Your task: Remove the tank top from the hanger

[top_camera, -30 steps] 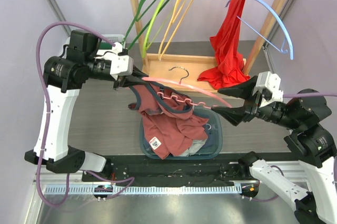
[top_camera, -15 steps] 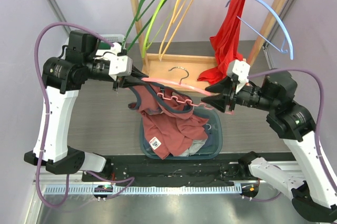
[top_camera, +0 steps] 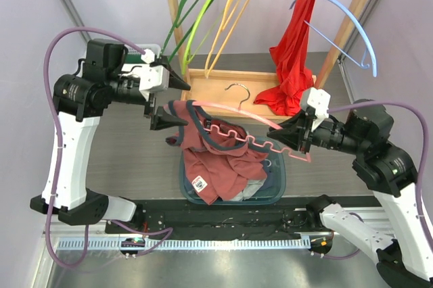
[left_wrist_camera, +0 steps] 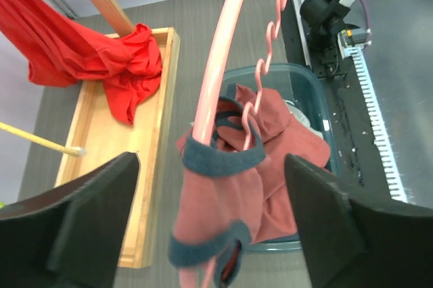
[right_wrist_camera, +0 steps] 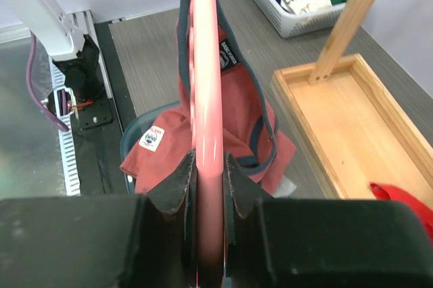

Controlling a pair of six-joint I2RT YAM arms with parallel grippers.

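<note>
The hanger is smooth, glossy pink plastic: a curved upper arm, a wavy scalloped lower bar and a thin metal hook. The tank top is soft, rust-red knit with dark blue-grey ribbed trim and a small white label. One strap is looped over the hanger's left end, and the crumpled body sags into a rounded, translucent teal bin on the grey wood-grain counter. The left hand is spread wide, with its dark wedge-shaped fingers on either side of the strapped end; in the wrist view they stand clear of the cloth and plastic. The right hand is pinched tight on the pink arm near its right end.
</note>
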